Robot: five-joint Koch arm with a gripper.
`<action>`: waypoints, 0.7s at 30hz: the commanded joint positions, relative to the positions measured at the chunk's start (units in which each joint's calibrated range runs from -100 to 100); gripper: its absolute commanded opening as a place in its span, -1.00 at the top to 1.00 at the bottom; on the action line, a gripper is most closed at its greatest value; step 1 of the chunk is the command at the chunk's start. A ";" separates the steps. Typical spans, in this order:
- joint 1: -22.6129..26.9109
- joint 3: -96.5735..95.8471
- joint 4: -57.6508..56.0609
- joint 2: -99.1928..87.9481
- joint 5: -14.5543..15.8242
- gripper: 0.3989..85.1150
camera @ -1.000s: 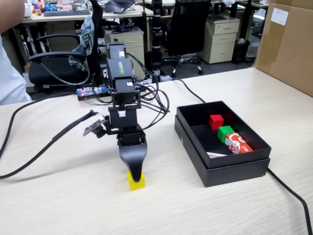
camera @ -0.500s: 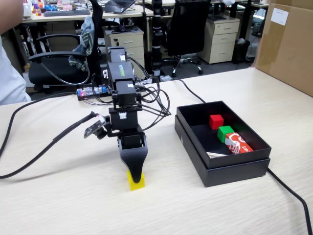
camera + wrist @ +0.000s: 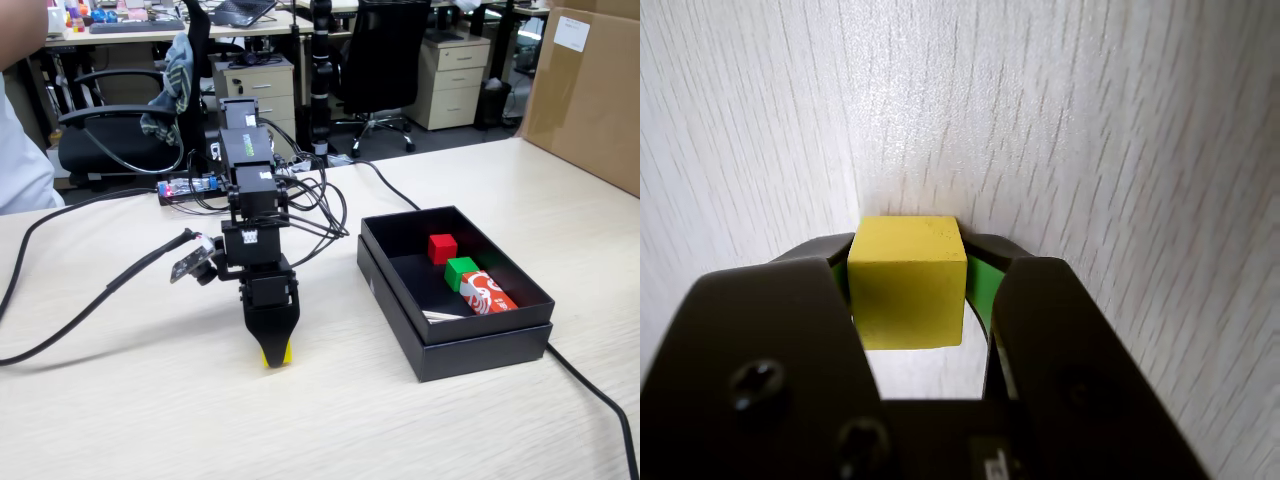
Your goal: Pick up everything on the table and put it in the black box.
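The small yellow cube (image 3: 908, 295) sits between my jaws on the pale wood-grain table (image 3: 150, 420). Green pads press against its left and right faces in the wrist view. In the fixed view my gripper (image 3: 273, 350) points straight down at the table, left of the black box (image 3: 480, 352). Only slivers of the yellow cube (image 3: 285, 353) show past the dark fingers there. The gripper (image 3: 910, 255) is shut on the cube. The cube's underside is at or just above the tabletop; I cannot tell which.
Inside the black box lie a red cube (image 3: 442, 248), a green cube (image 3: 461, 272) and a red-and-white pack (image 3: 487, 293). Black cables (image 3: 60, 300) trail across the table's left side. A brown carton (image 3: 590, 90) stands at the back right.
The gripper has sunk lower over the yellow cube and its jaws have drawn in on it. Much less of the cube shows in the fixed view now.
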 commanded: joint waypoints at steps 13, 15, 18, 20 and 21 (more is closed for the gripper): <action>7.96 -3.97 -9.16 -37.32 3.13 0.99; 10.35 -4.42 -9.16 -41.10 3.86 0.99; 14.26 -4.51 -9.16 -44.43 4.98 0.99; 16.75 -3.97 -9.16 -44.89 5.71 0.99; 17.83 -3.60 -9.07 -44.66 6.01 0.99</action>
